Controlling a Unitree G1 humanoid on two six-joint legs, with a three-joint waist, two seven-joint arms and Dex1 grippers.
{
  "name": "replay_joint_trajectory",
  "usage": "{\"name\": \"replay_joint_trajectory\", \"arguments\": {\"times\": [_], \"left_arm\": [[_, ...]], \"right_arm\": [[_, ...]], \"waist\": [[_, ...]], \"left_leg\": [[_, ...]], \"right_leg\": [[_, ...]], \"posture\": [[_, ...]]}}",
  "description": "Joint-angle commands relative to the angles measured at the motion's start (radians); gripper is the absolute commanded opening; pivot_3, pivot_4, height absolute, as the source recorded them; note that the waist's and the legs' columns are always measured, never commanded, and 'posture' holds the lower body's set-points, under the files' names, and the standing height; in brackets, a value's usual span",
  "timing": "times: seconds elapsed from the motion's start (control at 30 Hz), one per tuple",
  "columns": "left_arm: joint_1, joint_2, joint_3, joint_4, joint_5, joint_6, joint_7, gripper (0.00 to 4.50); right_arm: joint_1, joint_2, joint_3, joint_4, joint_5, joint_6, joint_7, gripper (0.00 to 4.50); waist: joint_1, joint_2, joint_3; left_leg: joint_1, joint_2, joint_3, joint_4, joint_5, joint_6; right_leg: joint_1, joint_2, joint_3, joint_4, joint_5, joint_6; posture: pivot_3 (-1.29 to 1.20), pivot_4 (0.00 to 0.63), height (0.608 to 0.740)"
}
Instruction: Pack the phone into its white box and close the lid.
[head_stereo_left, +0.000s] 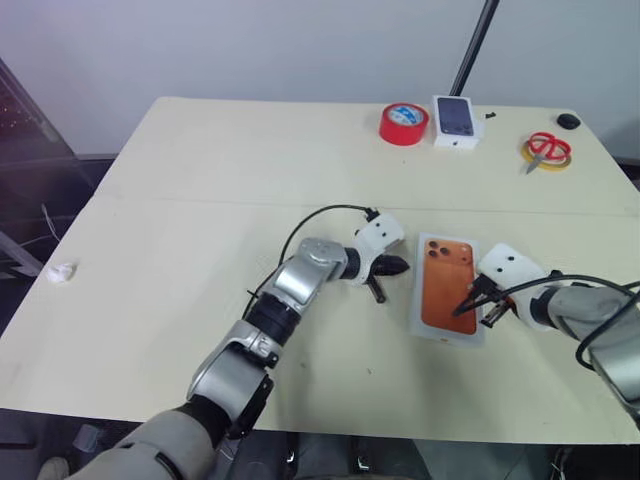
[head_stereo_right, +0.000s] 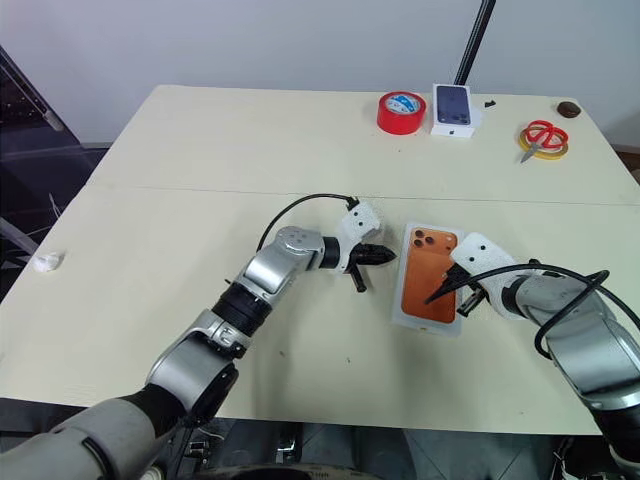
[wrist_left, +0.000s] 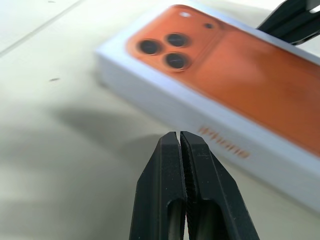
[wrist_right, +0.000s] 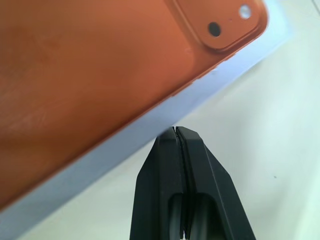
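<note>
Cream worktop (head_stereo_left: 200, 300): lid (head_stereo_left: 449, 290) on, box closed. Left hand (head_stereo_left: 392, 266) and right hand (head_stereo_left: 468, 303) flank it, both pinched shut, empty. Light, stiff, slick cardboard; press flat top.

I read "iPhone" in orange letters, blurred, along the side wall of the lid (wrist_left: 220, 125), nothing else legible

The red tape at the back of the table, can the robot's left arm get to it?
Probably not easily. The red tape lies far off across bare table, while the left gripper is shut near the lid.
</note>
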Motion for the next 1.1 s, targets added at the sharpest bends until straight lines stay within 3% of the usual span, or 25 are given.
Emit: {"name": "replay_joint_trajectory", "arguments": {"times": [0.03, 0.23, 0.43, 0.6, 0.7, 0.87, 1.1], "left_arm": [[-0.019, 0.001, 0.031, -0.084, -0.044, -0.012, -0.017, 0.13], [-0.006, -0.047, -0.006, -0.161, -0.086, 0.019, -0.05, 0.13], [-0.007, -0.043, -0.153, -0.06, 0.021, 0.001, -0.058, 0.13], [0.001, -0.005, -0.151, -0.055, 0.028, -0.016, -0.068, 0.13], [-0.003, 0.02, -0.089, -0.062, 0.015, -0.098, -0.025, 0.13], [-0.037, 0.103, 0.177, -0.13, -0.098, -0.161, 0.092, 0.13], [0.118, 0.385, 0.407, -0.349, -0.155, -0.12, 0.136, 0.13]], "right_arm": [[0.015, -0.043, -0.129, -0.047, 0.025, -0.054, 0.063, 0.01], [0.126, -0.028, -0.261, -0.163, 0.142, -0.075, 0.206, 0.01], [0.24, -0.021, -0.196, -0.205, 0.104, -0.083, 0.177, 0.01], [0.246, -0.012, -0.171, -0.217, 0.095, -0.082, 0.146, 0.01], [0.214, -0.002, -0.172, -0.213, 0.089, -0.104, 0.123, 0.01], [0.069, 0.094, -0.183, -0.138, 0.079, -0.193, 0.039, 0.01], [-0.128, 0.251, -0.106, 0.033, 0.114, -0.292, 0.016, 0.01]], "waist": [[0.001, 0.0, 0.0], [0.006, 0.0, 0.0], [-0.001, 0.0, 0.0], [-0.001, 0.0, 0.0], [-0.002, 0.0, 0.0], [-0.005, 0.0, 0.0], [-0.007, 0.0, 0.0]], "left_leg": [[0.0, 0.0, 0.0, 0.0, 0.0, 0.0], [0.0, 0.0, 0.0, 0.0, 0.0, 0.0], [0.006, 0.0, 0.0, 0.0, 0.0, 0.0], [0.009, 0.0, 0.0, 0.0, 0.0, 0.0], [0.01, 0.0, 0.0, 0.0, 0.0, 0.0], [0.009, 0.0, 0.0, -0.001, 0.0, 0.0], [0.01, 0.0, 0.0, -0.002, 0.003, -0.005]], "right_leg": [[0.0, 0.0, 0.0, 0.0, 0.0, 0.0], [0.001, 0.0, 0.0, -0.001, 0.0, 0.0], [0.006, 0.0, 0.0, -0.001, 0.0, 0.0], [0.009, 0.001, 0.001, -0.001, 0.0, 0.0], [0.01, 0.001, 0.001, -0.001, 0.0, 0.0], [0.008, 0.001, 0.001, -0.001, 0.0, 0.0], [0.008, 0.001, 0.001, -0.001, 0.0, 0.0]], "posture": [[0.0, 0.15, 0.74], [0.0, 0.15, 0.74], [0.0, 0.15, 0.74], [0.0, 0.15, 0.74], [0.0, 0.15, 0.74], [0.0, 0.15, 0.74], [0.0, 0.15, 0.74]]}}
